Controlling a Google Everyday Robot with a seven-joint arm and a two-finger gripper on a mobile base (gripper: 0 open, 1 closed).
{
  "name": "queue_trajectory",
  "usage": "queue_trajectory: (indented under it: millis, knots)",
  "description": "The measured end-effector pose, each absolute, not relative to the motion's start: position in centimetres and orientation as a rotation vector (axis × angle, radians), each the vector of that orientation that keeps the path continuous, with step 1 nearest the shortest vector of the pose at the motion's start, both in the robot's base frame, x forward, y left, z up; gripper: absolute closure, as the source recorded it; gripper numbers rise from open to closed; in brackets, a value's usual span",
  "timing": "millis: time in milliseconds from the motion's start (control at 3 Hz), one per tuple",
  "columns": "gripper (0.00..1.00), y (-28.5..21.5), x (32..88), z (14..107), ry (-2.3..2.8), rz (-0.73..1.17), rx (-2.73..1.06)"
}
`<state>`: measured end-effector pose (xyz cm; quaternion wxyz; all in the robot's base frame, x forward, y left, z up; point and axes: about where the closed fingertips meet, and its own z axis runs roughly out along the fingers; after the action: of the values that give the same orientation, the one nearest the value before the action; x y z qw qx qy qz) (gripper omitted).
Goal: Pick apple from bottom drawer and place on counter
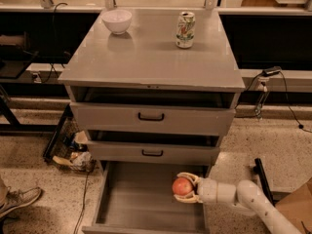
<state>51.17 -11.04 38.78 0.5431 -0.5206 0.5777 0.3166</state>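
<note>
The bottom drawer (136, 199) is pulled wide open at the foot of the grey cabinet. My gripper (183, 187) reaches in from the right, over the drawer's right side, and its pale fingers are shut on the red-orange apple (181, 186). The apple sits between the fingers, just above the drawer floor. The counter (146, 57) is the flat grey top of the cabinet, well above the gripper.
A white bowl (116, 21) and a soda can (185, 29) stand at the back of the counter. The two upper drawers with black handles (150, 116) are slightly open above the gripper. A shoe (17, 201) and clutter (73, 155) lie on the floor at left.
</note>
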Motion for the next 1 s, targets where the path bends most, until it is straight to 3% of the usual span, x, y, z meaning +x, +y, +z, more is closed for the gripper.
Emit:
queue_trajectory:
  millis: [1000]
  knots:
    - [1.0,-16.4,49.8,56.9,1.128,0.561,-1.303]
